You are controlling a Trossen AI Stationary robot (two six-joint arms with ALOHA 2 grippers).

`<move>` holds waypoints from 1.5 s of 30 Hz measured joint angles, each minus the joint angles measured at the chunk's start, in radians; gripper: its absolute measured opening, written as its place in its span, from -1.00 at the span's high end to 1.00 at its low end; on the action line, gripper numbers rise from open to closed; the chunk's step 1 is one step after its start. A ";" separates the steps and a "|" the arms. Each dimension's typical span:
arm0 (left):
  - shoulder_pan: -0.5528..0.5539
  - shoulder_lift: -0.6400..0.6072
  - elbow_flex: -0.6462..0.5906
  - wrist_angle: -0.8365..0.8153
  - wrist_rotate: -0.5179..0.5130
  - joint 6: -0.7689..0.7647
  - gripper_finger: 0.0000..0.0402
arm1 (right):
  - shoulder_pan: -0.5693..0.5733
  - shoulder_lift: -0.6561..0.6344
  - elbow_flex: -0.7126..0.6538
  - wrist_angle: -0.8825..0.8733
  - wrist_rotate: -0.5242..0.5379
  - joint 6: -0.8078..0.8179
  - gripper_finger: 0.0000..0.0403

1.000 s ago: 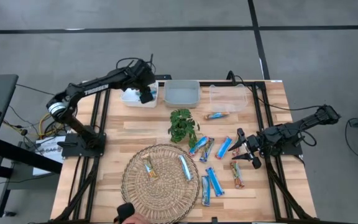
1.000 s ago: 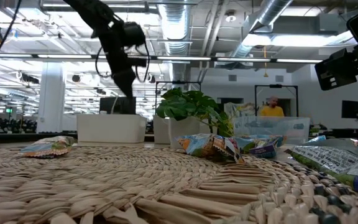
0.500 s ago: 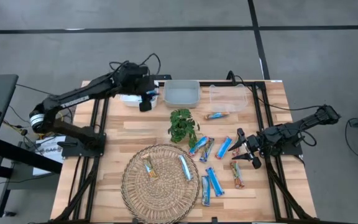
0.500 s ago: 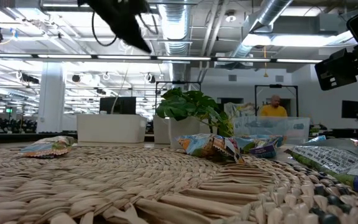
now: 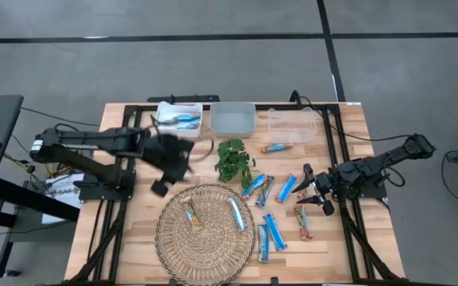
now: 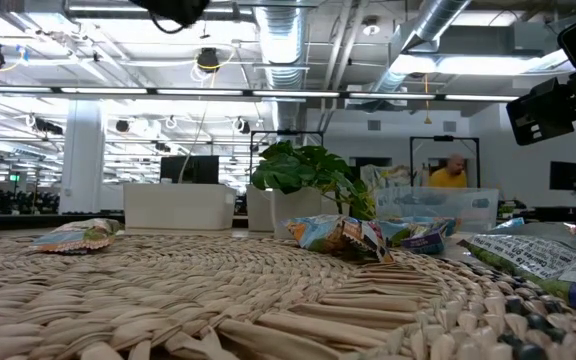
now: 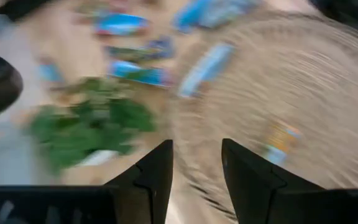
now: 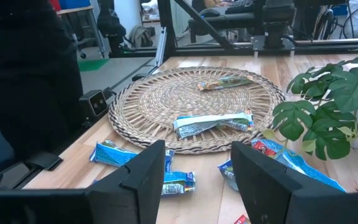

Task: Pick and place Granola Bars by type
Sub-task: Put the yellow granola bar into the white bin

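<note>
- Granola Bars (image 5: 275,208): most lie loose on the wooden table (image 5: 133,230), in a cluster between the woven mat (image 5: 169,238) and the right gripper (image 5: 311,189).
- Two bars rest on the woven mat: a tan one (image 5: 189,213) and a light-blue one (image 5: 236,213).
- One bar (image 5: 276,148) lies alone just in front of the clear bin (image 5: 293,125).
- White bin (image 5: 168,119): holds blue-wrapped bars (image 5: 183,121).
- Grey bin (image 5: 234,118): no contents visible from above.
- Clear bin: looks empty from above.
- The plant (image 5: 234,160) stands between the bins and the mat.
- Left gripper (image 7: 196,163): above the table beside the mat's far-left edge, fingers apart, nothing between them. Its wrist view is smeared, and the high view blurs the arm.
- Right gripper: at the table's right edge, fingers apart and empty.
- Low view: a person (image 6: 450,172) in yellow shows far behind the clear bin.
</note>
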 joint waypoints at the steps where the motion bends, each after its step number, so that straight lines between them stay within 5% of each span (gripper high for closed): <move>1: -0.038 0.000 0.000 -0.029 0.000 0.000 0.35 | 0.000 0.000 0.000 0.000 0.000 0.000 0.12; 8: -0.258 0.023 -0.040 -0.102 -0.060 0.001 0.35 | 0.000 0.000 0.000 0.000 0.000 0.000 0.12; 16: -0.391 0.066 -0.212 -0.009 -0.106 0.072 0.35 | 0.000 0.000 0.000 0.000 0.000 0.000 0.12; 27: -0.407 0.263 -0.307 0.249 -0.223 0.086 0.32 | 0.000 0.000 0.000 0.000 0.000 0.000 0.12; 45: -0.397 0.423 -0.307 0.352 -0.241 0.211 -0.01 | 0.000 0.000 0.000 0.000 0.000 0.000 0.12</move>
